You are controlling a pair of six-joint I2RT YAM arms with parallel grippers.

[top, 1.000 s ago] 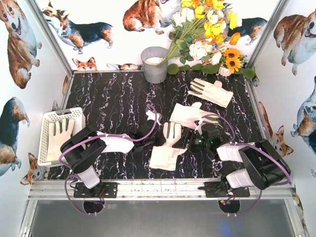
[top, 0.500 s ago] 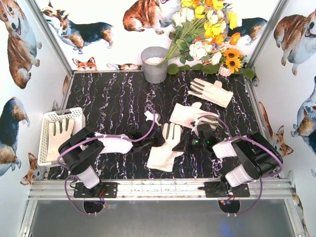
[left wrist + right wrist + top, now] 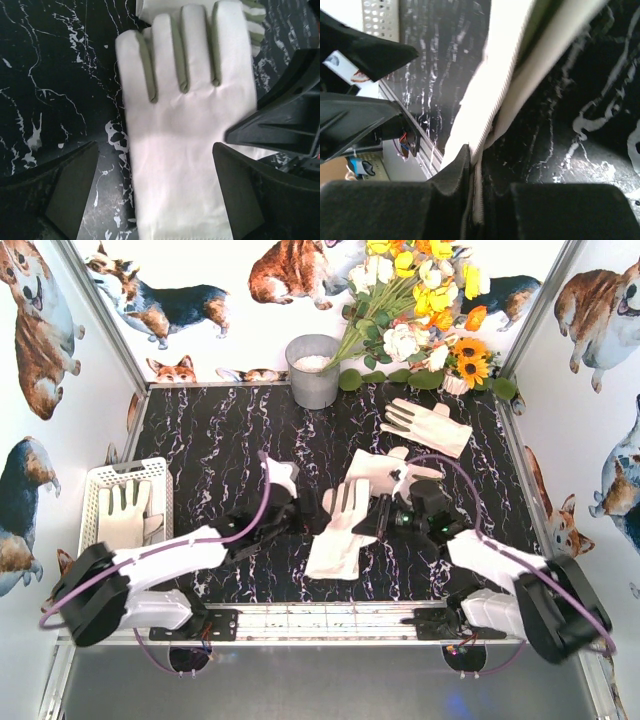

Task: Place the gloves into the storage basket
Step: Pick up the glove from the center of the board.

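A cream-white glove (image 3: pixel 338 535) with grey-olive finger sides is held up by my right gripper at mid-table, also filling the left wrist view (image 3: pixel 185 125). My left gripper (image 3: pixel 300 512) stands wide open over its left side, the fingers (image 3: pixel 70 185) apart on either side of the fabric, not touching it. My right gripper (image 3: pixel 375 518) is shut on this glove's right edge (image 3: pixel 520 70), the fabric pinched between the pads (image 3: pixel 455 175). Two more gloves lie behind (image 3: pixel 380 472) and at the back right (image 3: pixel 427 426). The white slotted storage basket (image 3: pixel 92 480) at the far left holds one glove (image 3: pixel 125 512).
A grey metal bucket (image 3: pixel 313 370) stands at the back centre, with a bunch of flowers (image 3: pixel 420 310) to its right. An aluminium rail (image 3: pixel 320 618) runs along the near table edge. Both grippers sit close together over the same glove.
The left gripper has opened and let go of the middle glove. The right gripper has shut on that glove's right edge. Both arms have moved up.
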